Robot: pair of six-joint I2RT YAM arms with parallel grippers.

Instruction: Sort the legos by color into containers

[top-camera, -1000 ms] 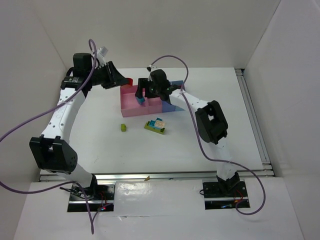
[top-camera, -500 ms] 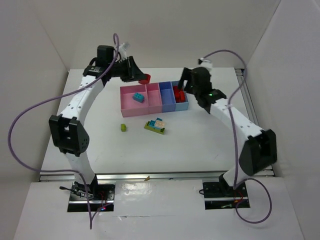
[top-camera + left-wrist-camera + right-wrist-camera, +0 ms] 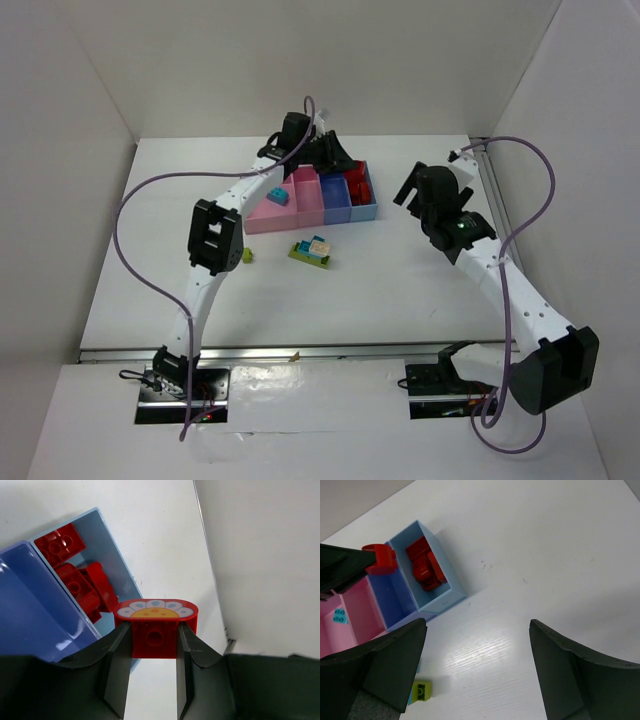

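Red lego (image 3: 156, 611), likely light, stiff and slick, is pinched across its flat sides by the left gripper (image 3: 154, 636) near the light blue bin (image 3: 111, 542); right gripper (image 3: 476, 625) gapes empty.

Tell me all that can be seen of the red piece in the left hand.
The red piece is glossy plastic, oval-ended, with a flower pattern in white, pale blue and yellow on its top face and a round hole in its side. The left hand clamps it between both black fingers, level, in the air by the corner of the light blue bin. Only the fingers touch it.
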